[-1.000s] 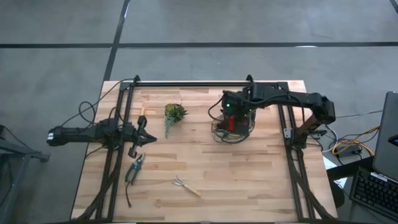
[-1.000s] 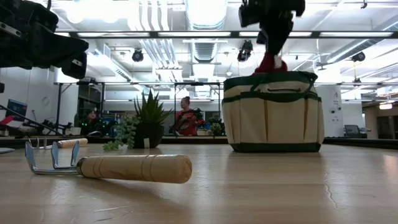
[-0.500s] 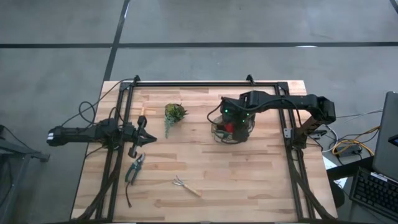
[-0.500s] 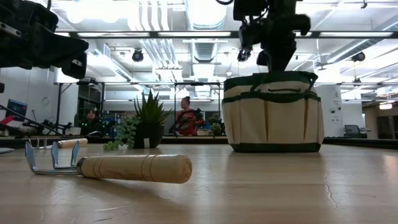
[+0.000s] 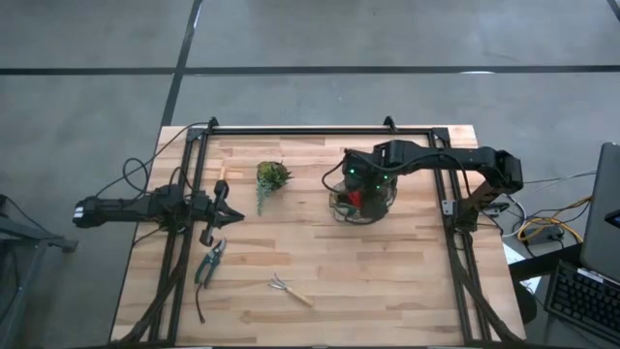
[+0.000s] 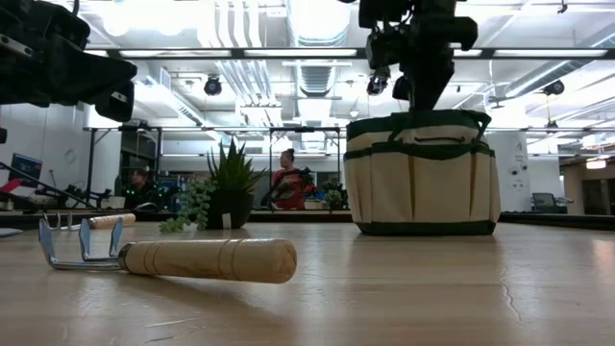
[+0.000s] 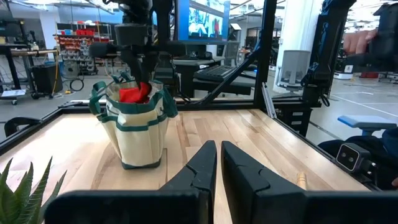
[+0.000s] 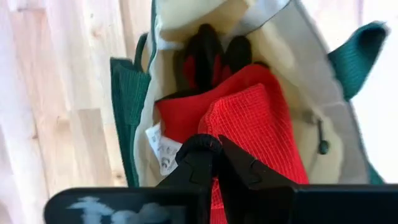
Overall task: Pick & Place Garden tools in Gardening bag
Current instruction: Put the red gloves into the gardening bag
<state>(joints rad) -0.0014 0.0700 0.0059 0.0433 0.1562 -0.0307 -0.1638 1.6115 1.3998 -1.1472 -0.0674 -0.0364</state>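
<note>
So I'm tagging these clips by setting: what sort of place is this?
Most likely an indoor robotics lab or workshop. A wooden table stands on bare concrete floor. The low view shows exposed ceiling ducts, strip lights and people seated at benches; the left wrist view shows equipment shelves and monitors.

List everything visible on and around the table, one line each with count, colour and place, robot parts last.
Gardening bag: one, beige with dark green trim, right of the table's centre.
Red glove: one, red, inside the bag's open top.
Black-and-red glove: one, black and red, deeper in the bag behind the red glove.
Pruners: one pair, green-handled, left front of the table.
Hand fork: one, wooden handle with metal prongs, front centre.
Plant: one, leafy green, back left of centre.
Table: one, light wood.
Person: one, red top, in the room behind.
Left gripper: dark, shut, at the table's left side.
Right gripper: dark, shut on the red glove, in the bag's mouth.
</note>
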